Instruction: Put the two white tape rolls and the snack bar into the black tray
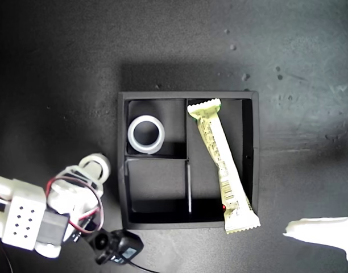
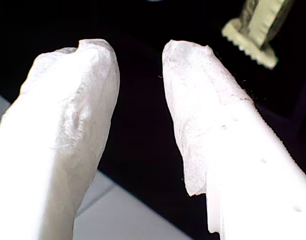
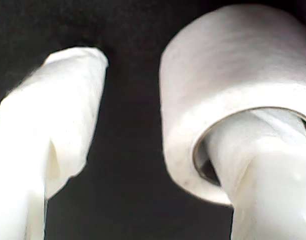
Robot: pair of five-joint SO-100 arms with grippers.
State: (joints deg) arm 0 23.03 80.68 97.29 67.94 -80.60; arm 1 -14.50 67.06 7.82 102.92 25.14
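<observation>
One tape roll [image 1: 146,134] lies flat in the small compartment at the far-left corner of the black tray [image 1: 122,170] in the exterior view, while the snack bar [image 1: 223,168] lies slanted in the long compartment along that view's right side, its near crimped end resting over the tray's near wall. A second tape roll [image 1: 96,166] sits at the tip of my second gripper [image 1: 87,170], just outside the tray's left wall in that view; my first gripper reaches in at that view's lower right edge. In the first wrist view, my first gripper [image 2: 140,95] stands parted and empty, the bar's crimped end [image 2: 253,35] beyond it. In the second wrist view, my second gripper [image 3: 158,100] is spread, one finger [image 3: 263,160] threaded through the roll [image 3: 228,80].
</observation>
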